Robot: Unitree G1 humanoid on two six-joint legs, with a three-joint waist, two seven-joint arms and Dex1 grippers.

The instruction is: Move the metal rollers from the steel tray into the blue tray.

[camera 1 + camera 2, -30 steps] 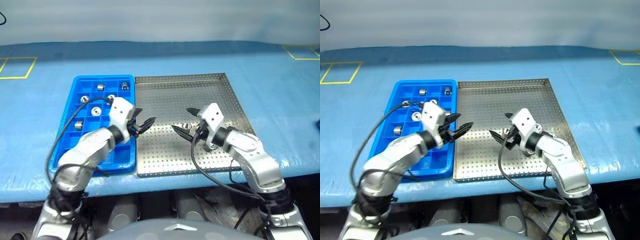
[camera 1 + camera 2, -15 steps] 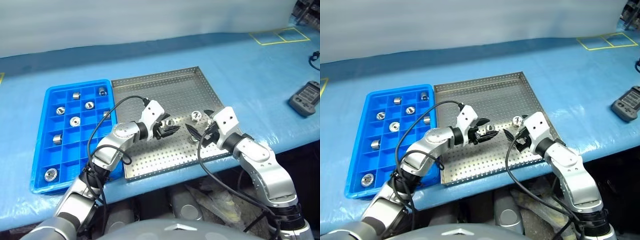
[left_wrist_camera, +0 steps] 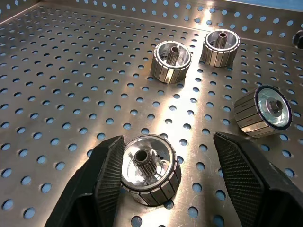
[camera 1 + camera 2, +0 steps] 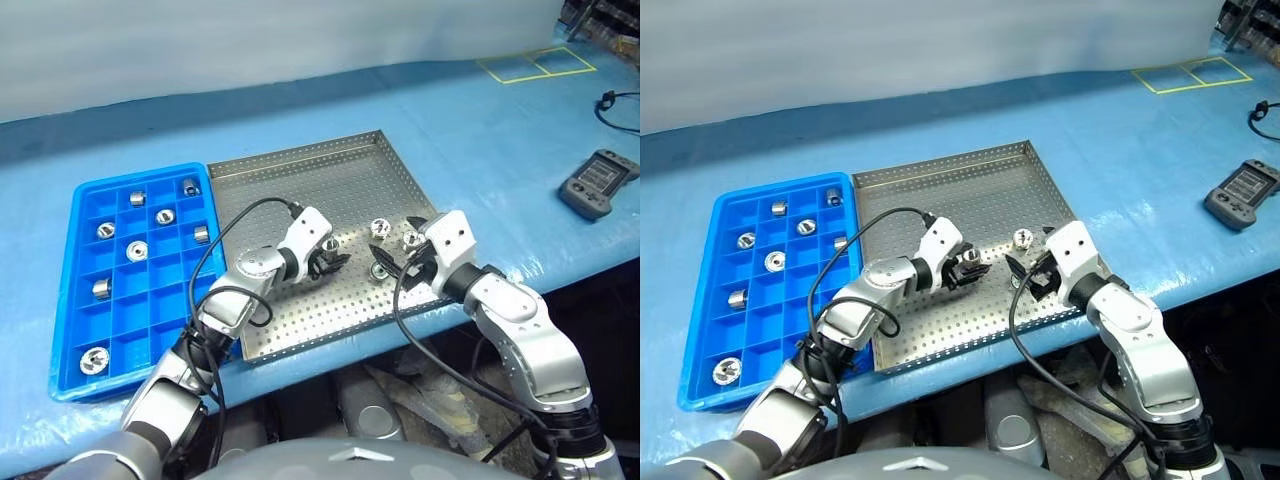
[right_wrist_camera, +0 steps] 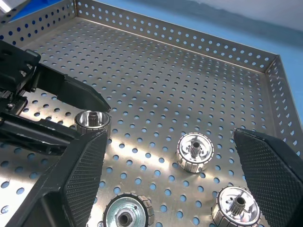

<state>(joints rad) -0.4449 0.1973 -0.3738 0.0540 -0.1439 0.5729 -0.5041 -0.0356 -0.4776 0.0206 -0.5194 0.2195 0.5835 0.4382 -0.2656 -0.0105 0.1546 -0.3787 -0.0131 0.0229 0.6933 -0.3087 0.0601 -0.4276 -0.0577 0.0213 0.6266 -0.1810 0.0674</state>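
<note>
We're lining the left claw (image 3: 165,182) up on a roller (image 3: 150,169) sitting on the steel tray (image 4: 300,175) near the table's front edge; its fingers are half open around it, gripping nothing yet. Probably best to centre it before squeezing, since one finger is touching and the other's well apart. The right claw (image 5: 170,175) is hanging wide open and empty over the other rollers (image 5: 195,152). The blue tray (image 4: 70,300) is partly blocked by the arm, but we can still count about eight rollers in it.
</note>
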